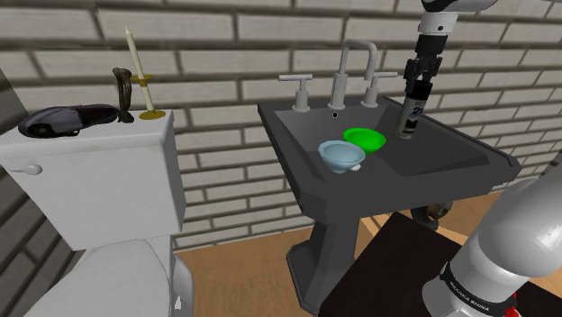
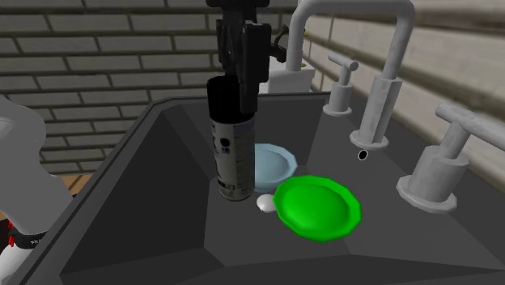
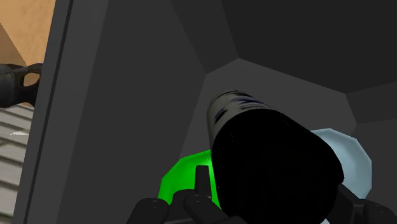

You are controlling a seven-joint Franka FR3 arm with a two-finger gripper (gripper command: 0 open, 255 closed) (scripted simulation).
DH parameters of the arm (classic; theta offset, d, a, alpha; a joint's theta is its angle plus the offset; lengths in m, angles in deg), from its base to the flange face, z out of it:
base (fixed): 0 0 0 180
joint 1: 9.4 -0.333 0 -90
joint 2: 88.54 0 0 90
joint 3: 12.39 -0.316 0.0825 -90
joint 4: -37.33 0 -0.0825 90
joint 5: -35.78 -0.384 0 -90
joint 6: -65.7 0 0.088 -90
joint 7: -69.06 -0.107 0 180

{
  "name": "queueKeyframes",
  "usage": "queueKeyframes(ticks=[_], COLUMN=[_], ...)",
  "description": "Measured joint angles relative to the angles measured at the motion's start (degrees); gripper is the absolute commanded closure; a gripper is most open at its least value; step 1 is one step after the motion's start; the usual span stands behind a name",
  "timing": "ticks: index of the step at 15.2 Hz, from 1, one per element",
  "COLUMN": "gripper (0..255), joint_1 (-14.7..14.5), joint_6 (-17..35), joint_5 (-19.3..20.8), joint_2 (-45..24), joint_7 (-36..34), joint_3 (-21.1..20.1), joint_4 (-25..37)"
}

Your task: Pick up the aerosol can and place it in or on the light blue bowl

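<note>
— Half done, would you say?
— About that. The claw (image 2: 243, 89) is spread wide around the dark top of the aerosol can (image 2: 231, 158), holding it upright near the light blue bowl (image 2: 277, 162), not yet over it.
— What's left?
— Carrying it over that bowl and letting go.

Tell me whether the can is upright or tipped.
Upright: the can is near vertical in both exterior views, its top clasped by the gripper from above.

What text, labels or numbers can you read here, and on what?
On the aerosol can: dark marks on the grey label, too blurred to read.
On the robot arm: small pale lettering on a dark band, too small to read.
No other text.
</note>
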Motion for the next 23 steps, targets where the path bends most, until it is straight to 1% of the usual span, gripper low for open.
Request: queueKeyframes(ticks=[2, 4, 10, 16, 18, 20, 23], gripper=[255, 255, 255, 255, 255, 255, 255], joint_1=[-0.3, -1.1, -4.2, -6.6, -7.1, -7.5, -7.8], joint_6=[-1.3, -2.3, -6.5, -11.4, -14.1, -13.9, -11.4], joint_5=[-0.3, -1.2, -4.4, -7.7, -9.1, -9.4, -9.1], joint_2=[-0.6, -1.9, -7.7, -15.8, -19.5, -20.3, -19.6], joint_7=[-0.3, -1.8, -7.3, -11.9, -13.1, -13.9, -14.4], joint_3=[-0.3, -1.4, -4.8, -7.2, -7.7, -8.1, -8.3], joint_4=[1.8, 3.8, 12.9, 25.1, 31.3, 31.8, 28.6])
